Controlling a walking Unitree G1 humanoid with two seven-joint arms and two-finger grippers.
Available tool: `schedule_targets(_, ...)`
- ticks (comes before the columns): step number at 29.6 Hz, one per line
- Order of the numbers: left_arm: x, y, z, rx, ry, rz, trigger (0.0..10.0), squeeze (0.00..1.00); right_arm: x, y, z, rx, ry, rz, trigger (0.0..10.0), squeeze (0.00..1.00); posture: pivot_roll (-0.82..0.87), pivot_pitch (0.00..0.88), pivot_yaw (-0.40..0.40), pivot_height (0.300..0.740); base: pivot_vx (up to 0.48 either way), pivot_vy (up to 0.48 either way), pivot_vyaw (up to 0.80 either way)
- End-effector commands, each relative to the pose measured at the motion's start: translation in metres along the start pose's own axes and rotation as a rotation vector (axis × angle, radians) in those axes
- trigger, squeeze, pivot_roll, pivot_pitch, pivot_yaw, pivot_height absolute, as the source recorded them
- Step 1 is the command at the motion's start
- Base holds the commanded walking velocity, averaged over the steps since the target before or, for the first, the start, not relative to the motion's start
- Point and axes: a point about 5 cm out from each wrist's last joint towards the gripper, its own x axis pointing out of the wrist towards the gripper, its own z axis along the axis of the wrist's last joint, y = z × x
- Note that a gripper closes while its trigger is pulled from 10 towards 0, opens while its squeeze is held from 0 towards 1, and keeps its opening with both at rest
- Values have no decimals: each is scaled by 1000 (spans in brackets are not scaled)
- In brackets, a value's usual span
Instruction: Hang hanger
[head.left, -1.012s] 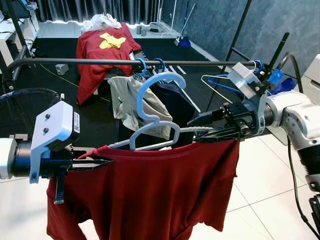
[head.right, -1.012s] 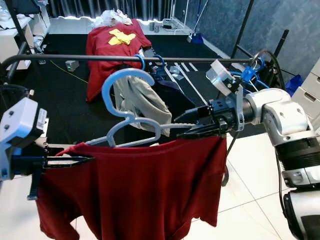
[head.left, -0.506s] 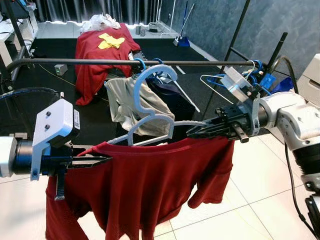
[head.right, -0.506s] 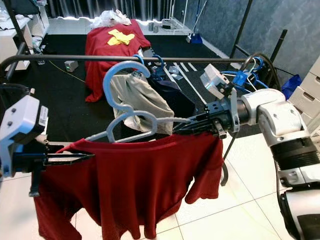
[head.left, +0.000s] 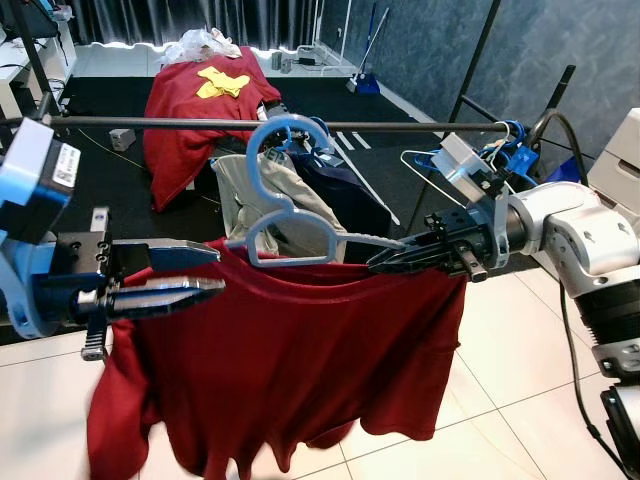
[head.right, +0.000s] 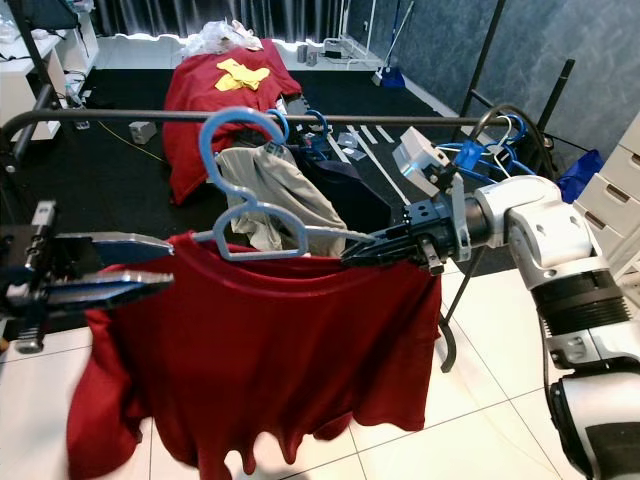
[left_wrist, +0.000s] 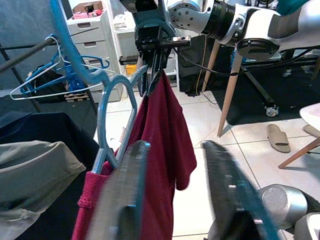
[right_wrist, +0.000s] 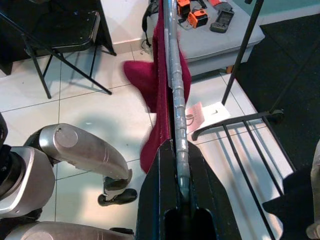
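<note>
One gripper carries the blue hanger (head.left: 275, 215) below the rail (head.left: 250, 124). The right gripper (head.left: 385, 262), at three o'clock, is clamped on its arm; the left gripper (head.left: 205, 270), at nine, gapes empty. The red shirt (head.left: 300, 350) is limp and light; the stiff arm is best held.

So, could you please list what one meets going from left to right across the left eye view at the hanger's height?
left gripper → light blue hanger carrying the red T-shirt → right gripper → right arm
</note>
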Motion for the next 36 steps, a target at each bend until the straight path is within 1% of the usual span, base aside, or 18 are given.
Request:
schedule_targets(1,0,-2,0,-14,2,-18,10000,1000,-2,0,2,-9,-2,-8,0,0,-38,0,-95,740,0,0,0)
schedule_targets(2,-5,-1,1,0,5,-17,10000,1000,-2,1,2,-9,-1,-7,0,0,-40,0,-94,740,0,0,0)
schedule_targets(3,-9,1,5,23,-24,8,10000,1000,-1,2,1,-9,1,-4,0,0,-41,0,-93,740,0,0,0)
schedule_targets(5,-12,4,9,37,-54,30,10000,1000,-1,2,1,-9,3,0,0,0,-41,0,-93,740,0,0,0)
schedule_targets(6,-11,6,12,52,-92,57,10000,373,0,4,1,-10,4,10,0,0,-41,0,-93,740,0,0,0)
schedule_targets(7,-11,6,12,52,-92,57,10000,373,0,4,1,-10,4,10,0,0,-41,0,-93,740,0,0,0)
schedule_targets(8,-6,10,13,59,-125,99,10000,0,3,6,1,-9,2,28,0,0,-41,0,-94,740,0,0,0)
schedule_targets(10,-2,14,11,65,-140,134,10000,0,7,8,1,-11,6,48,0,0,-41,0,-94,740,0,0,0)
schedule_targets(12,-2,14,11,65,-140,134,10000,0,7,8,1,-11,6,48,0,0,-41,0,-94,740,0,0,0)
schedule_targets(13,1,17,10,77,-156,172,10000,0,12,13,0,-19,20,82,0,0,-48,0,-96,740,0,0,0)
schedule_targets(16,-5,22,12,67,-200,217,10000,0,23,21,-1,-24,29,150,0,0,-42,0,-98,740,0,0,0)
schedule_targets(18,-8,18,11,49,-202,189,10000,0,27,24,-1,-23,28,173,0,0,-43,0,-98,740,0,0,0)
schedule_targets(23,-8,16,8,42,-183,175,10000,0,31,24,-1,-24,27,189,0,0,-46,0,-100,740,0,0,0)
schedule_targets(26,-6,14,8,22,-198,150,10000,0,33,25,-1,-26,29,194,0,0,-45,0,-102,740,0,0,0)
schedule_targets(27,-5,12,9,13,-206,129,4000,0,33,25,-1,-27,30,193,0,0,-45,0,-102,740,0,0,0)
schedule_targets(28,-5,12,9,13,-206,129,4000,0,33,25,-1,-27,30,193,0,0,-45,0,-102,740,0,0,0)
schedule_targets(29,-4,10,10,-4,-213,110,0,0,33,25,-1,-28,31,191,0,0,-46,0,-102,740,0,0,0)
schedule_targets(36,2,8,10,-17,-212,89,0,0,31,25,0,-29,38,186,0,0,-48,0,-101,740,0,0,0)
